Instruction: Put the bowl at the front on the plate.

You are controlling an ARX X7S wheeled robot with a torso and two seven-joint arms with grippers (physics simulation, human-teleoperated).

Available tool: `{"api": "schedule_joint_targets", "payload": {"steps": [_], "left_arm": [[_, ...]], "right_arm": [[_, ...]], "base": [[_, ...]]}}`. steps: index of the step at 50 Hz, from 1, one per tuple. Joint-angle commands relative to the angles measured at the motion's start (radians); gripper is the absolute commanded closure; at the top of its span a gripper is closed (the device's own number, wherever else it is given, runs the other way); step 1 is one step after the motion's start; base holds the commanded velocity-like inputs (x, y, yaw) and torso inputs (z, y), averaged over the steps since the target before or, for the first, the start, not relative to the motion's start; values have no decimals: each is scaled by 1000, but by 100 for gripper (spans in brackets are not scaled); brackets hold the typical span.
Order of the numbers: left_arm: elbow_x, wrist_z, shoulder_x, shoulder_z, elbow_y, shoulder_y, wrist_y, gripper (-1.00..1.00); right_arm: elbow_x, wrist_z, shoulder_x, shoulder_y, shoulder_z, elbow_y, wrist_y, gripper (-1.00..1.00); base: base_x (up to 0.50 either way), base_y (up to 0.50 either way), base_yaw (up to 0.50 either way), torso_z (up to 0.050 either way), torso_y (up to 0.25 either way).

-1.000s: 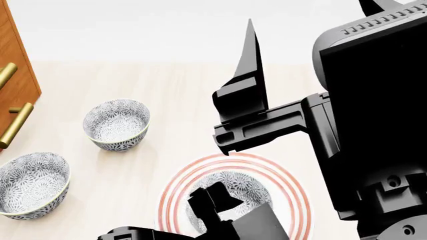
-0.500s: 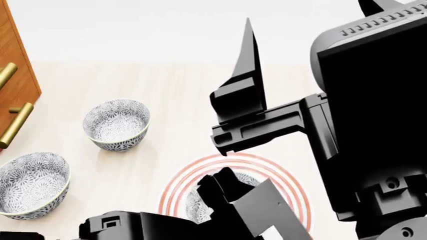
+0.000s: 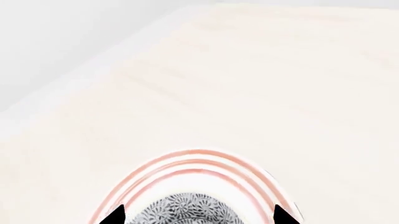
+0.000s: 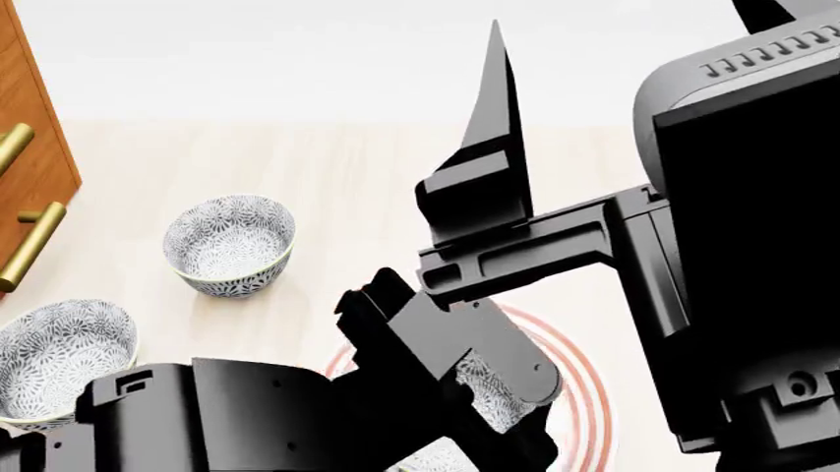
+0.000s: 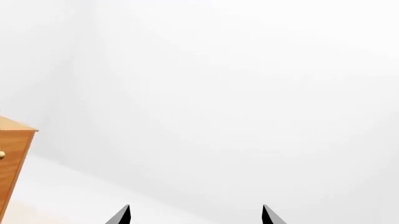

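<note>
The bowl [image 4: 494, 391], white with a grey floral pattern, sits inside the plate [image 4: 587, 393], a wide white plate with thin red rings. My left arm [image 4: 263, 413] crosses in front and hides most of both. In the left wrist view my left gripper [image 3: 198, 217] is open above the bowl [image 3: 181, 210], its fingertips [image 3: 115, 215] wide of the bowl's sides, with the plate's ringed rim [image 3: 193, 163] beyond. My right gripper [image 5: 195, 215] is open and holds nothing, raised high and facing the white wall; one of its fingers [image 4: 497, 128] points up in the head view.
Two look-alike floral bowls stand on the pale wooden counter: one [image 4: 230, 243] at the middle left, one [image 4: 59, 362] at the near left. A wooden cabinet with brass handles [image 4: 30, 246] is at the left edge. A white wall backs the counter.
My left arm has risen up and back from the bowl, now covering more of the plate in the head view. The bowl stays on the plate. The right arm barely shifted.
</note>
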Motion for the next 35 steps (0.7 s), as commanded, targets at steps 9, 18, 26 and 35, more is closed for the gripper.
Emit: {"api": "schedule_joint_targets", "payload": {"steps": [9, 18, 26, 35], "left_arm": [[8, -16, -96, -69, -69, -9, 65, -100], [35, 4, -131, -82, -129, 5, 113, -100], [39, -11, -170, -108, -140, 11, 145, -100], [15, -70, -223, -195, -138, 42, 239, -100]], "right_arm": [[46, 40, 54, -8, 43, -59, -29, -100], [59, 47, 71, -11, 52, -71, -35, -100], [54, 49, 83, -32, 60, -82, -48, -100], [42, 50, 103, -72, 73, -95, -69, -100]], "base": [[0, 0, 0, 0, 0], [0, 0, 0, 0, 0], [0, 0, 0, 0, 0], [0, 0, 0, 0, 0]]}}
